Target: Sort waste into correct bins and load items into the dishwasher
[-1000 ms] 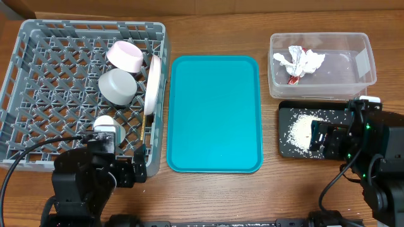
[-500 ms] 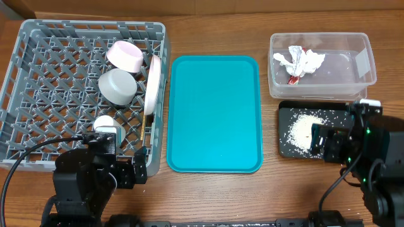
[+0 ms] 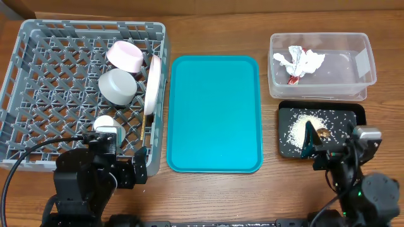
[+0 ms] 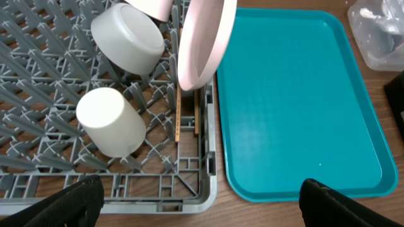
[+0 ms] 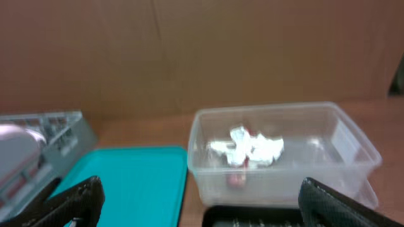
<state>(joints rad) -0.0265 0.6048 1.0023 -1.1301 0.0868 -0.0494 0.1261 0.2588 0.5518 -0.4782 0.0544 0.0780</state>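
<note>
The right gripper (image 5: 205,203), fingers apart and empty, had turned above the shallow black rectangular tray (image 3: 355,118), uncovering the small brown food scrap (image 3: 322,133) on it; waste sorting looked finished.

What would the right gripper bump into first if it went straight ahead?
Probably the clear plastic tub with the crumpled napkin: the right gripper points at its near wall, though depth is unclear.

A wooden surface (image 3: 208,189) of warm brown grain fills the overhead view under soft, even light. In the right wrist view a plain brown wall (image 5: 189,50), cardboard-like and blurred, rises behind its far edge, crossed by a faint vertical seam.
</note>
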